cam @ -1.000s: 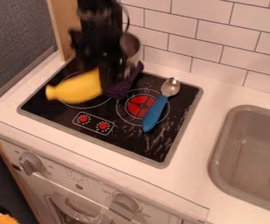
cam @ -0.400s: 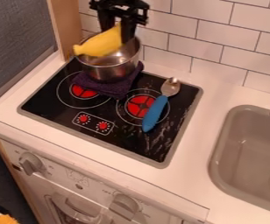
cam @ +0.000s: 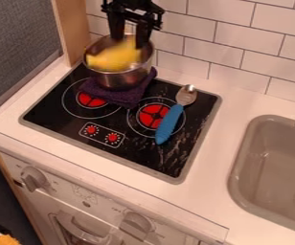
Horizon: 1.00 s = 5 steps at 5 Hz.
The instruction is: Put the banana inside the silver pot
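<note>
The jaws of the black two-finger gripper (cam: 129,43) are held apart over the round, silver metal pot (cam: 119,79). The curved yellow banana (cam: 113,56), blurred, is seen in the pot's mouth. The pot is supported by a dark purple cloth (cam: 116,96).

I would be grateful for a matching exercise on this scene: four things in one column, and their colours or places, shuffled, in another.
Things
1. banana
2. pot
3. cloth
4. spoon

Colours or places
A. beneath the pot, dark purple
B. blue-handled, with a metal bowl
C. silver, standing on folded fabric
D. yellow, at the pot's mouth

Right pairs: 1-D, 2-C, 3-A, 4-B
</note>
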### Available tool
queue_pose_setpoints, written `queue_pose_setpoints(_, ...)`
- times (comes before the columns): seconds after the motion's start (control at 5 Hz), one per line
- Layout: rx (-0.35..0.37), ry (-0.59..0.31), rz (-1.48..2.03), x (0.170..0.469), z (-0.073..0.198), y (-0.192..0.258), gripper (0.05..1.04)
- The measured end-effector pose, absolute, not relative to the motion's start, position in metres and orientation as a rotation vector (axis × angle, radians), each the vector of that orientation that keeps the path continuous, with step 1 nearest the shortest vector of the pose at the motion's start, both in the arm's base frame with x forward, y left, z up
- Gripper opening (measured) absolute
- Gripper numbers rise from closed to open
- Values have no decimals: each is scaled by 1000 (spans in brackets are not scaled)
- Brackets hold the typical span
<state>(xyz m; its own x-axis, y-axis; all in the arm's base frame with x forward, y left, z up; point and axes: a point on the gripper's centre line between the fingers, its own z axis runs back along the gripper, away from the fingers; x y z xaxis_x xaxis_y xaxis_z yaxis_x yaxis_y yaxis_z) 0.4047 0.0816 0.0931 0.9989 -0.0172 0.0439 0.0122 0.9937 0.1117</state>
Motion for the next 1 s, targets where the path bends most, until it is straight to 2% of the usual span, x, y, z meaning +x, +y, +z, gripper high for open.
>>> queue_pose_setpoints(0.2,109,-47,-3,405,93,82,1009)
queue_pose_setpoints(0.4,78,-32,7,398,89,76,1005)
queue_pose_setpoints(0.6,38,-68,36,383,108,66,1001)
queue_pose_setpoints(0.8,29,-98,32,361,123,55,1001)
queue_pose_setpoints(1.0,39,-99,-1,349,125,43,1001)
